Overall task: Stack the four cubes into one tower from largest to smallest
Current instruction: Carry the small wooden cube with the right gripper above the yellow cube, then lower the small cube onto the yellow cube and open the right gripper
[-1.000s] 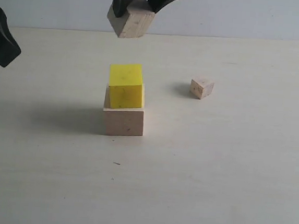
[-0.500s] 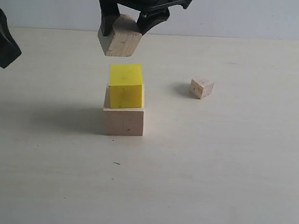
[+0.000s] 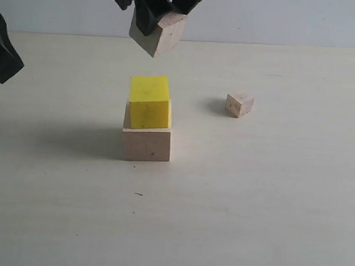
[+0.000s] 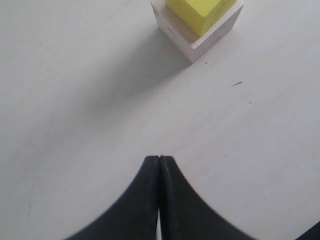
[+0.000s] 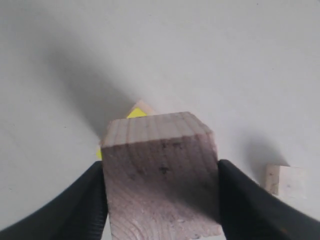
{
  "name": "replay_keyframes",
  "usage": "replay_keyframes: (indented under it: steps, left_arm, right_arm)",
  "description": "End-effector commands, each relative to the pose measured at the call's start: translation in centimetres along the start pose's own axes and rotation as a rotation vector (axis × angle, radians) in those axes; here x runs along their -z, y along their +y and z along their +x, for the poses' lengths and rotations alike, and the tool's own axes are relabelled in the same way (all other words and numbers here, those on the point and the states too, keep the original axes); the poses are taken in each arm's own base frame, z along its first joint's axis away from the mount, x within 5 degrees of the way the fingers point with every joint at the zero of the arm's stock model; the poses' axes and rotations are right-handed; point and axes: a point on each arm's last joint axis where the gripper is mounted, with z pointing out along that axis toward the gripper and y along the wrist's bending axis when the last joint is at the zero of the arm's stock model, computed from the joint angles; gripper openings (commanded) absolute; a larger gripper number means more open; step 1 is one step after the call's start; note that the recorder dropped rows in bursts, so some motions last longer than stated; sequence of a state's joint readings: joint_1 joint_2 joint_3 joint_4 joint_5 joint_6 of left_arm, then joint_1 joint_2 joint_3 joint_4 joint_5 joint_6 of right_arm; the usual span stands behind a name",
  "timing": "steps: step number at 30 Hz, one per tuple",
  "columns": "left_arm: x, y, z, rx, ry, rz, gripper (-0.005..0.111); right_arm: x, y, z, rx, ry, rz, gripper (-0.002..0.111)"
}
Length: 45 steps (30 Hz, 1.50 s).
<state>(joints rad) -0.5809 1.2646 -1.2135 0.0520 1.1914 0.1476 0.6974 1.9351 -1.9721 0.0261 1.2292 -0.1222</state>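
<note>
Currently catalogued, hidden or cropped items first.

1. Right gripper [image 3: 159,12]: upper body cut off by the exterior picture's top; black fingers clamped on two opposite faces of item 2.
2. Small wood cube [image 3: 159,34]: held in the air, tilted with one corner lowest, above the tower and apart from it. In the right wrist view it fills the foreground and covers most of what lies beneath.
3. Yellow cube [image 3: 148,102]: sits on item 4, set toward that cube's near-right corner. Only yellow slivers show past item 2 in the right wrist view.
4. Large pale wood cube [image 3: 147,143]: base, flat on the desk [image 3: 252,208], mid-desk. Partly cropped in the left wrist view.
5. Loose small wood cube [image 3: 239,105]: alone on the desk, right of the tower, well apart, nearer the far edge.
6. Left gripper [image 4: 159,165]: fingertips pressed together, nothing between them; half cut off in the exterior view.

Only the desk's far edge is visible. Bare surface surrounds the tower on all sides.
</note>
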Motion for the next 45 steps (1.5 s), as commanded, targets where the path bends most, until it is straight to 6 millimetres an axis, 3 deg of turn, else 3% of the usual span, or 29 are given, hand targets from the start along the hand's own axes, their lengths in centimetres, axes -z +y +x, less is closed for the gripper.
replay_keyframes:
  steps: [1,15,25,33,45]
  left_arm:
    - [0.0,0.0,0.1,0.000,0.002,0.006,0.000]
    - [0.0,0.0,0.1,0.000,0.001,0.008,0.000]
    - [0.0,-0.1,0.1,0.002,0.003,0.012,0.000]
    - [0.0,-0.1,0.1,0.002,0.005,0.012,0.000]
    - [0.0,-0.1,0.1,0.002,0.003,0.012,0.000]
  right_arm:
    - [-0.2,-1.2,0.1,0.066,0.010,0.081,0.000]
    - [-0.8,-0.8,0.1,0.097,0.017,0.040,0.000]
    - [-4.2,-0.2,0.1,0.523,0.064,-0.060,0.000]
    - [-4.2,-0.4,0.1,0.739,0.064,-0.056,0.000]
    - [-4.2,0.2,0.0,0.744,0.030,-0.114,0.000]
